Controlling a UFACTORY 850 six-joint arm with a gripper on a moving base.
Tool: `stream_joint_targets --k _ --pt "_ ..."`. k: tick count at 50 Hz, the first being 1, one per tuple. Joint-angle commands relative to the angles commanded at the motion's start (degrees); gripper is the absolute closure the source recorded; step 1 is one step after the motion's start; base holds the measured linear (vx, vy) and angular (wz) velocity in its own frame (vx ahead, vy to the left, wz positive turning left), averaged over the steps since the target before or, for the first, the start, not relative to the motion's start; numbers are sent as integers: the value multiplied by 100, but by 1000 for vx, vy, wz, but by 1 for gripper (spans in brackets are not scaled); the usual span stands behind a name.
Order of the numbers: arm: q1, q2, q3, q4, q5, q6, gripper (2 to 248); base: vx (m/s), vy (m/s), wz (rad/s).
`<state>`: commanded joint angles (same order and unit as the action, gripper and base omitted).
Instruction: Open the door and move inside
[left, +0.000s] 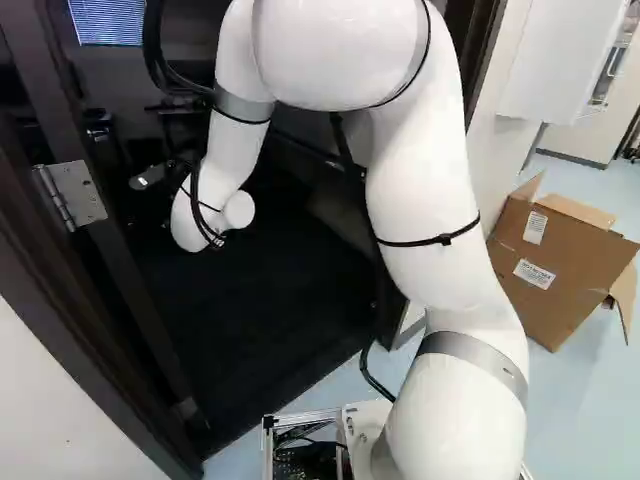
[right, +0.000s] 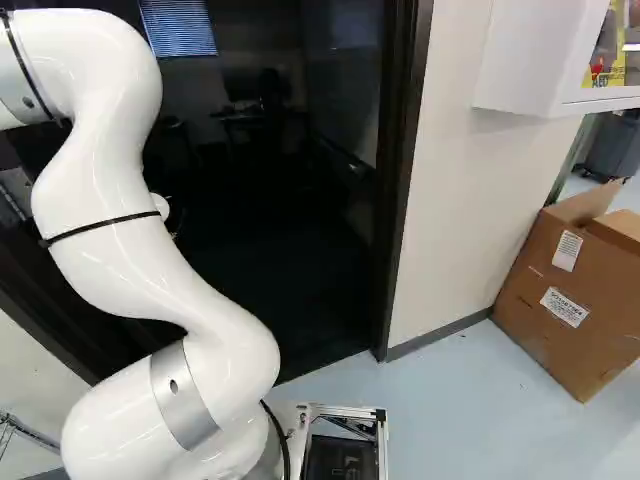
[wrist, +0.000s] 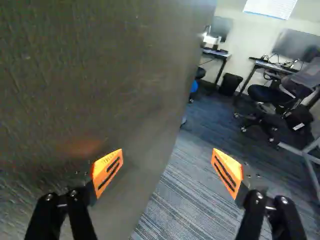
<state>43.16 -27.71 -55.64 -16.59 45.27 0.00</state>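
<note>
Door (wrist: 100, 75) stands open inward, hinge (left: 72, 195) at upper left of left base view. Jaws wide apart, gripping nothing, close to door's face. Likely heavy, stiff panel, easy on hinges; flat face suits pushing near free edge, not pinching.

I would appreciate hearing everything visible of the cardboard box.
The cardboard box is brown, its flaps open, with two white labels on one side. It rests on the pale blue floor beside the cream wall, right of the door frame in both base views. Its contents are hidden; contact with the wall is unclear.
</note>
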Motion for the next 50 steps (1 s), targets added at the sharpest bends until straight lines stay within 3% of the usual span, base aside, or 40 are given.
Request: stream_joint_targets --k 24,50 --pt "-144 239 308 29 0 0 3 0 0 0" --pt "-451 624 793 348 0 0 3 0 0 0"
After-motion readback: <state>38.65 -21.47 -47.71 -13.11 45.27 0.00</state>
